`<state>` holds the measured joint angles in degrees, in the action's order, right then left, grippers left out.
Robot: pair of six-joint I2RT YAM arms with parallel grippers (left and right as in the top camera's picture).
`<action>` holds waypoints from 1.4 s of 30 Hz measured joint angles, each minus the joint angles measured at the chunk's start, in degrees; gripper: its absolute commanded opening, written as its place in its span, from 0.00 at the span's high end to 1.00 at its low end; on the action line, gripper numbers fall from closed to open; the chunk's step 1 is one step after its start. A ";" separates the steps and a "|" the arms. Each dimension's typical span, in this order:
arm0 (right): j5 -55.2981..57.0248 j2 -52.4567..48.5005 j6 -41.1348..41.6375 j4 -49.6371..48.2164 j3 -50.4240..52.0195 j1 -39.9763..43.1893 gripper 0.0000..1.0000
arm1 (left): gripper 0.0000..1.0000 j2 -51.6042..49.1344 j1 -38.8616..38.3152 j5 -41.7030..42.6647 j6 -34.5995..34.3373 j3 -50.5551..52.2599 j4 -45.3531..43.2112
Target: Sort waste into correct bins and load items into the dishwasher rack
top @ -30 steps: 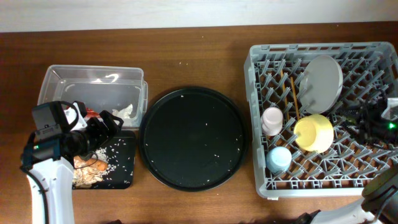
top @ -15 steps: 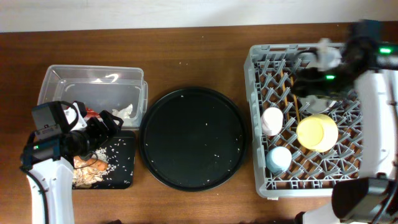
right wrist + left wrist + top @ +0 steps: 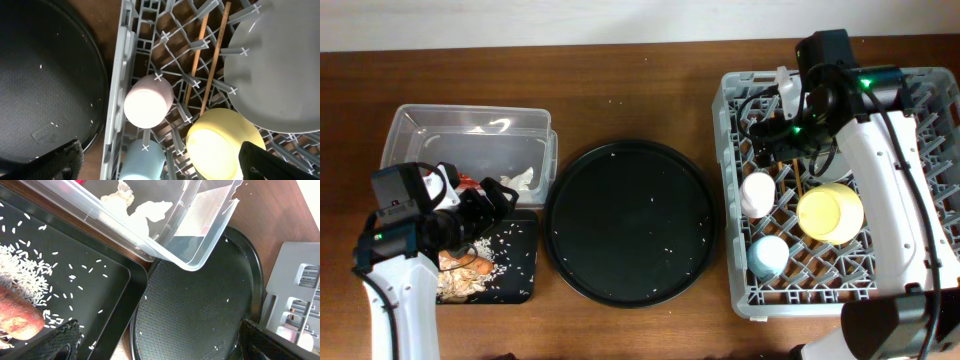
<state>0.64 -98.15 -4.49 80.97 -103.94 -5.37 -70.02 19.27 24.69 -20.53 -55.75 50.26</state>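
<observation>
At the right of the table, the right gripper (image 3: 160,154) is held above the dishwasher rack (image 3: 740,292), its fingers spread wide with nothing between them. In the wrist view, the white-pink cup (image 3: 148,102) is seen among the pegs beside the rack's left wall, and the blue cup (image 3: 142,161) is set just next to it. The yellow bowl (image 3: 222,145) is placed to their right, with the pale grey plate (image 3: 280,70) close beside it. The wooden chopsticks (image 3: 214,70) are laid across the grid between the white-pink cup and the plate.

At the left side, the left gripper (image 3: 498,205) is likewise kept wide and empty, over the edge where the clear tub (image 3: 470,135) meets the black rectangular tray (image 3: 518,268). The crumpled tissue (image 3: 145,215) is found in the tub, as is the red wrapper (image 3: 468,182) (largely hidden by the arm). The food scraps (image 3: 455,280) and a carrot piece (image 3: 475,263) are gathered in the rectangular tray, with rice grains scattered around them. The round black tray (image 3: 630,220) is left between bins and rack, dotted with a few grains.
</observation>
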 measured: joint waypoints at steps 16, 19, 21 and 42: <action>0.02 12.44 -0.02 0.00 0.00 0.00 0.02 | 0.01 0.00 0.00 0.00 0.00 0.00 0.00; 1.75 20.46 0.00 -0.02 0.00 -0.04 0.02 | 0.01 0.00 0.00 0.00 0.00 0.00 0.00; 2.67 26.38 0.00 -0.02 -0.07 -0.04 0.02 | 0.01 0.00 0.00 0.00 0.00 0.00 0.00; -5.77 94.18 -0.02 -65.44 79.82 0.02 0.02 | 0.01 0.07 0.00 -0.02 0.00 0.00 -0.13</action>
<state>-5.13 -3.97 -4.51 15.53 -24.12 -5.34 -69.95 19.27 24.67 -20.53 -55.75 50.13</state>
